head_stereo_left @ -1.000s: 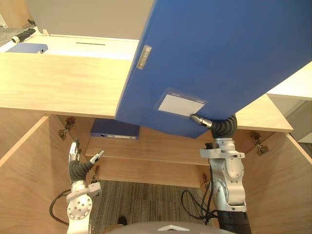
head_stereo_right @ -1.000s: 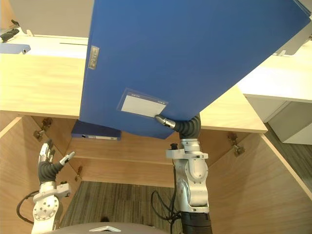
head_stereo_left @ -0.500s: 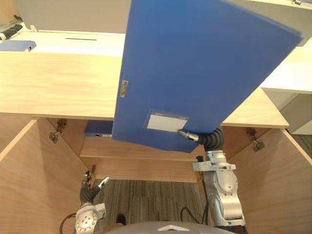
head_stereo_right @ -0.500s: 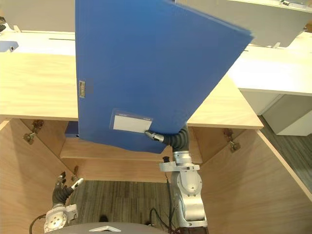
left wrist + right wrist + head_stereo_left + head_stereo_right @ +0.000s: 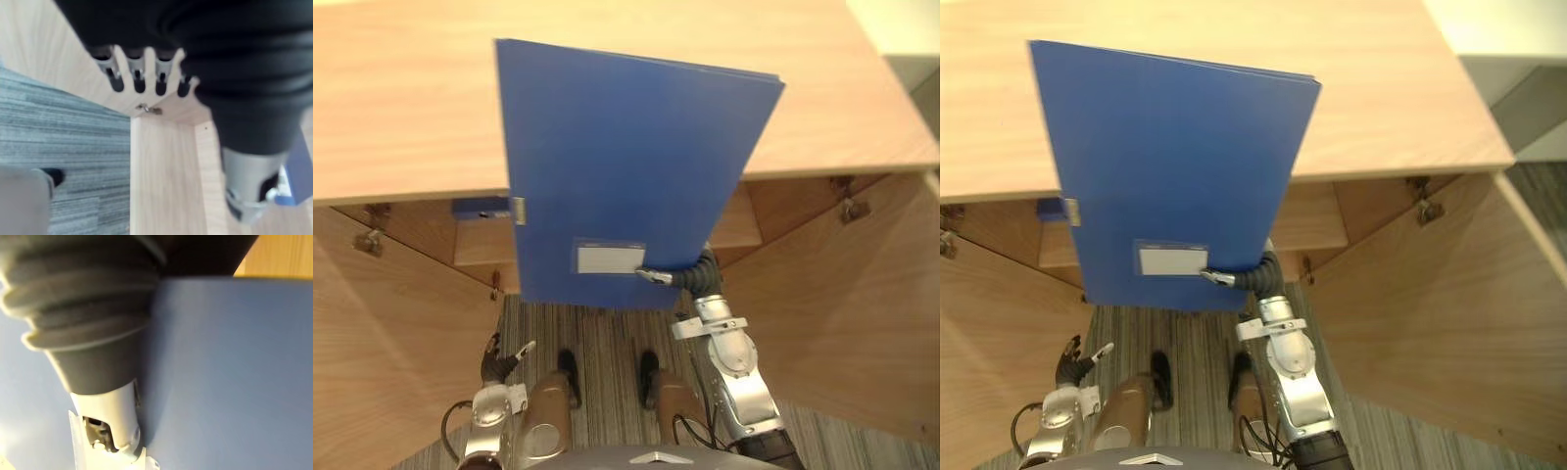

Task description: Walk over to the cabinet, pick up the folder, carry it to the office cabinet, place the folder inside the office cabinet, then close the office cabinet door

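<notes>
Folder (image 5: 626,166) is clear of any surface, raised in front of the open cabinet (image 5: 401,117) with its flat face toward the head camera. Right hand (image 5: 654,276) pinches its lower edge beside the label (image 5: 610,258), thumb on the front face. This low grip probably leaves the far edge free to enter first. A second folder (image 5: 480,207) lies on the inner shelf (image 5: 475,253), to the left. Both doors stand open. Left hand (image 5: 499,357) hangs low near the left door (image 5: 382,343), fingers relaxed and empty.
</notes>
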Tool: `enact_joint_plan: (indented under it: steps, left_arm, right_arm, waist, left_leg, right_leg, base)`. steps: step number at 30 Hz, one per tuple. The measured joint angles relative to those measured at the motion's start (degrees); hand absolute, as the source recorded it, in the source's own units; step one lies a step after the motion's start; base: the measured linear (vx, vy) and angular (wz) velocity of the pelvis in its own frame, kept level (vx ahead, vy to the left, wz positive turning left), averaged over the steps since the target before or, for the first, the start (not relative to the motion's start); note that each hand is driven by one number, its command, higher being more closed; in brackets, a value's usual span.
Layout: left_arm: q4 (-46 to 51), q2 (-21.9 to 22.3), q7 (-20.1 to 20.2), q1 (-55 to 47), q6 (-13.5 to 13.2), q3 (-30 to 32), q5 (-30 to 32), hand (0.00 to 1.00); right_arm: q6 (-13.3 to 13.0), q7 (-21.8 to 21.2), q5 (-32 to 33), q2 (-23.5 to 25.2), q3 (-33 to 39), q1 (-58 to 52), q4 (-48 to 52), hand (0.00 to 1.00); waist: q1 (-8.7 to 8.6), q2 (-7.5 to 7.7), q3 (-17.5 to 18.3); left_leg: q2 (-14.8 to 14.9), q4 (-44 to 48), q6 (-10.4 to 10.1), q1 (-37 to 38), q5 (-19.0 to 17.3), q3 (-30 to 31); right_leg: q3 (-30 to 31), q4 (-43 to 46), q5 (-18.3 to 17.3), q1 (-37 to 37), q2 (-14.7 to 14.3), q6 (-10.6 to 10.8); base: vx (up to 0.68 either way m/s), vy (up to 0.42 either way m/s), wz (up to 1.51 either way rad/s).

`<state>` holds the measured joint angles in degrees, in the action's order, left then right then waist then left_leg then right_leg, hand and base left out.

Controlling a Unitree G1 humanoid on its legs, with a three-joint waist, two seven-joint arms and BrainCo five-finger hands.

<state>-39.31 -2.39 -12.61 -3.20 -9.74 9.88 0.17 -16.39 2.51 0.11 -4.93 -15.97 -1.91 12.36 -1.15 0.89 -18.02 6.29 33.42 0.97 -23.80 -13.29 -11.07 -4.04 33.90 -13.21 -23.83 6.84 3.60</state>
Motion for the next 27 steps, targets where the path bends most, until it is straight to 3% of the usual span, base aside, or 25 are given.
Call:
enact_joint_plan:
  steps: [3, 11, 15, 18, 21, 27]
  left_arm:
    - [3.38, 1.69, -1.11, 0.17, -0.04, -0.01, -0.04, 0.0]
    - [8.92, 4.14, -2.1, 0.79, -0.05, 0.88, -0.11, 0.0]
    - [13.38, 5.19, -2.33, 2.49, 0.03, 1.13, -0.11, 0.0]
    - [30.87, 5.6, -3.12, -1.13, 0.39, -1.88, -0.07, 0.0]
    - [39.99, 5.77, -1.9, -3.35, -0.13, -1.69, 0.0, 0.0]
    - [44.96, 6.5, -1.61, -3.46, -0.23, -1.12, 0.12, 0.0]
  right_arm:
    - [0.12, 1.86, -2.94, -0.07, -3.53, 0.18, 5.23, 1.0]
    - [0.0, 6.75, -8.76, 1.5, -5.91, 8.69, 10.38, 1.0]
    - [-0.11, 10.14, -11.93, 2.22, -5.8, 11.96, 10.73, 1.0]
    - [-0.28, 10.77, -15.46, 2.13, -5.03, 13.43, 12.82, 1.0]
    - [-0.26, 11.02, -18.71, 1.54, -2.72, 14.29, 12.85, 1.0]
    - [-0.13, 13.12, -27.09, -2.95, 0.97, 15.8, 11.86, 1.0]
  waist:
    - [0.75, -1.01, -1.49]
    - [2.19, -2.47, -3.17]
    - [2.77, -3.16, -5.86]
    - [3.53, -4.14, -8.44]
    - [4.58, -5.19, -10.07]
    - [5.44, -5.45, -11.5]
  left_leg:
    - [1.73, 9.75, -0.53, -5.54, -5.0, 0.23]
    - [5.42, 25.22, -0.29, -19.29, -10.67, 0.06]
    - [5.76, 29.52, 0.07, -24.31, -11.74, 0.07]
    - [5.77, 32.74, -0.03, -29.96, -12.15, 0.99]
    - [5.39, 34.13, -0.49, -33.34, -12.45, 1.58]
    - [4.83, 34.86, -0.22, -37.82, -11.37, 2.81]
  right_leg:
    - [0.38, 9.32, -4.63, -5.47, 0.05, -0.61]
    - [1.67, 23.92, -9.62, -19.48, -0.15, -0.43]
    - [2.44, 28.88, -11.02, -24.82, 0.14, -0.25]
    - [2.5, 32.54, -11.79, -30.19, 0.41, -0.35]
    - [2.41, 34.73, -12.24, -33.54, 0.83, -0.42]
    - [1.66, 36.18, -12.63, -37.46, 1.16, -0.78]
  base:
    - [-0.11, 0.011, -0.05]
    - [-0.02, 0.019, -0.07]
    - [-0.04, 0.005, 0.02]
    - [-0.11, -0.026, 0.09]
    - [-0.09, -0.043, 0.12]
    - [-0.03, -0.07, 0.1]
